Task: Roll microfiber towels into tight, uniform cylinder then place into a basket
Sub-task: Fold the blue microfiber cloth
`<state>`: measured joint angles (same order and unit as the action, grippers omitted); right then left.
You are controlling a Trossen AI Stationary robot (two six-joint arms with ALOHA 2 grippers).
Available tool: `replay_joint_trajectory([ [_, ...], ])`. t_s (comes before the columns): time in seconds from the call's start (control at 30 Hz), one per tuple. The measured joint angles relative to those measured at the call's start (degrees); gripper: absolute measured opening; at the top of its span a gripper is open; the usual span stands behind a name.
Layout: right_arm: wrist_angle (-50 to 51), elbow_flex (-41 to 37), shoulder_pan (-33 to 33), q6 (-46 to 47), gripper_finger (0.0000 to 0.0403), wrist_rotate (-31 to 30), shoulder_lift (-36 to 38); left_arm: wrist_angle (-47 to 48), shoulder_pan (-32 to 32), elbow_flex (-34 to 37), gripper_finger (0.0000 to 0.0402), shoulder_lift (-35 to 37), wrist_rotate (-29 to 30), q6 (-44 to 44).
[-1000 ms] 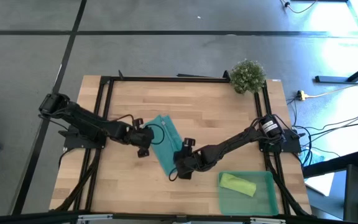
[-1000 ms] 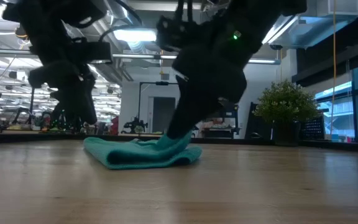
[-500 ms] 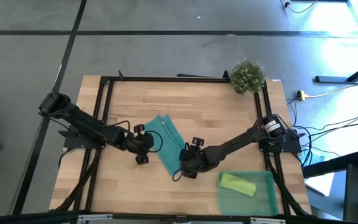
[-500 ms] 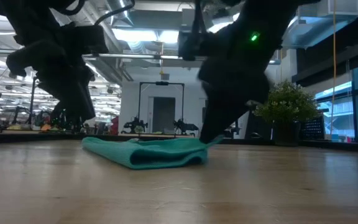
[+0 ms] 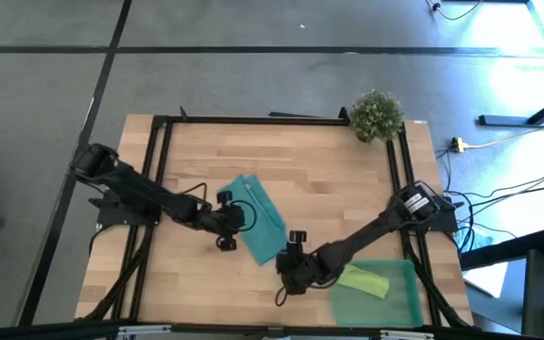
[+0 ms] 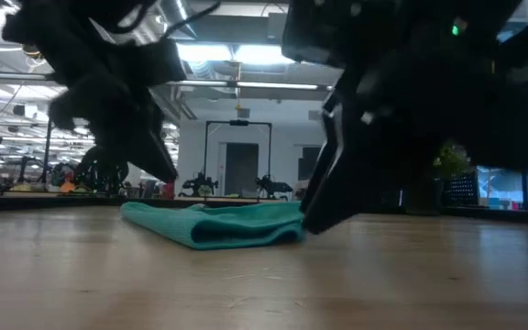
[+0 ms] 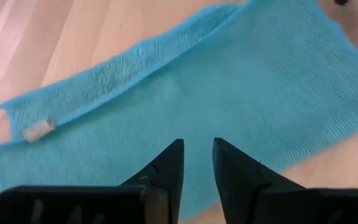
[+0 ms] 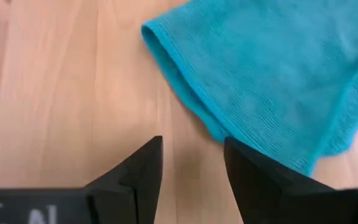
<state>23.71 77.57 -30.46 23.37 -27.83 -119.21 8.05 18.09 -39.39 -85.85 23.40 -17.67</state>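
Note:
The teal towel (image 5: 259,215) lies folded flat on the wooden table, slanting from far left to near right; it also shows in the low view (image 6: 214,223). My left gripper (image 5: 237,219) is open by a narrow gap just above the towel's left part (image 7: 197,146). My right gripper (image 5: 284,260) is open over bare wood just off the towel's near corner (image 8: 191,146). The lime green towel (image 5: 361,280) lies rolled inside the green basket (image 5: 399,307) at the near right.
A small bushy plant (image 5: 376,115) stands at the table's far right corner. Black frame rails (image 5: 163,170) run along the table's left, far and right sides. Bare wood (image 5: 319,170) lies between the towel and the plant.
My right gripper has drawn away from the teal towel toward the table's near edge. The towel's end that stood bunched up at that gripper now lies flat and spread. My left gripper has moved right, over the towel's left part.

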Motion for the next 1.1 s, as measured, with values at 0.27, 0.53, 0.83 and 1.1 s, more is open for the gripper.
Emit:
replay_joint_trajectory([
  [0.27,-0.87,-0.06,-0.21,-1.19,0.0172,-11.67,-3.26,-3.46,-2.93,0.00,0.0080,-7.01,-1.27,1.57],
  [0.53,0.25,-0.08,-0.13,-1.15,0.0172,-16.73,-3.49,-3.82,-3.74,-0.25,0.0080,-9.44,-4.08,1.77],
  [0.83,4.15,-0.08,-0.37,0.48,0.0172,-14.24,-3.49,1.70,-3.70,-0.38,0.0080,-9.30,-7.12,1.74],
  [1.1,7.16,-0.04,-0.37,0.59,0.0172,-15.59,-3.49,1.75,-3.49,-0.32,0.0080,-9.35,-7.46,1.76],
])
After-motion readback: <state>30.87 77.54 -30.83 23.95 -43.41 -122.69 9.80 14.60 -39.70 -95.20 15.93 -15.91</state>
